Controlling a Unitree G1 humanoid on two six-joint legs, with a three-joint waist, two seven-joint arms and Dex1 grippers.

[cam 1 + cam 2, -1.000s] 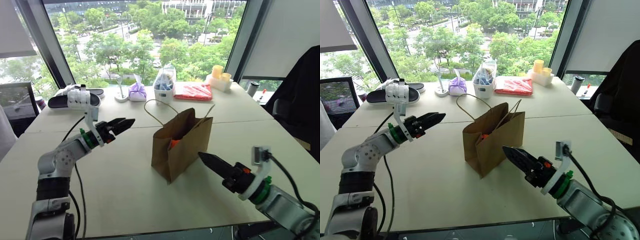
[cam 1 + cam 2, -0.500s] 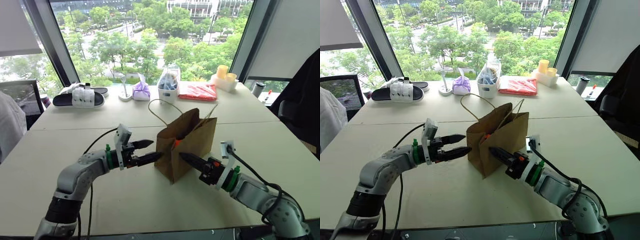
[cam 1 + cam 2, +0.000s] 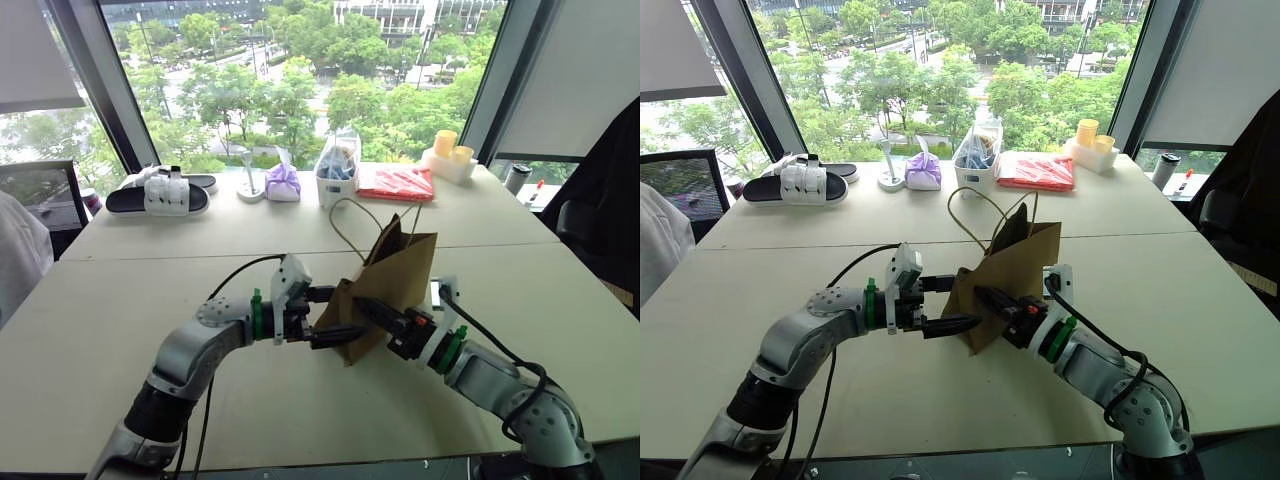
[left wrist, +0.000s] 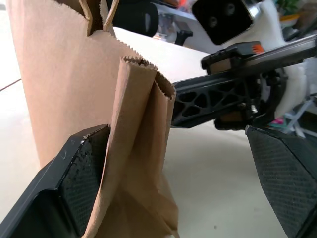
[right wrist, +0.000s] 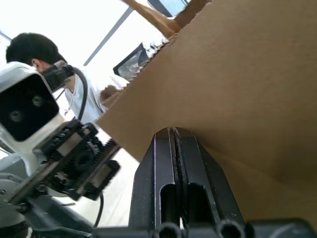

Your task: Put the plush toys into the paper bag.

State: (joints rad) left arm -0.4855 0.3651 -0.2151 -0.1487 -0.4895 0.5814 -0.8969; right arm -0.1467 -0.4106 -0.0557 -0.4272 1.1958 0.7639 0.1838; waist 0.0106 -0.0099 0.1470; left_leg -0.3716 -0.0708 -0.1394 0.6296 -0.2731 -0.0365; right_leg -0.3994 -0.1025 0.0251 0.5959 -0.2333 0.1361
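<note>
Standing tilted near the table's [image 3: 120, 300] middle, the paper bag [image 3: 395, 285] leans with its mouth toward the window and its cord handles [image 3: 345, 225] looping above the top edge. Right gripper [image 3: 372, 312] has both fingers pressed flat together against the bag's side wall near the front corner; the right wrist view shows the fingers [image 5: 176, 168] touching kraft paper, but whether any paper is pinched between them I cannot tell. Left gripper [image 3: 330, 318] is spread wide, one finger on each side of the bag's folded side gusset (left wrist view: the near finger [image 4: 79, 168] lies against the paper, the other finger [image 4: 285, 173] stands well apart from it). Both grippers point roughly level toward each other, meeting at the bag's front corner. The plush toys cannot be made out, neither on the table nor in the bag. Along the window: a purple pouch [image 3: 283, 182], a white container with a clear plastic bag [image 3: 334, 172], a red packet [image 3: 398, 183], yellow cups [image 3: 447, 152], black slippers [image 3: 160, 193]. A person's white sleeve [image 3: 18, 260] is at the table's left edge.
</note>
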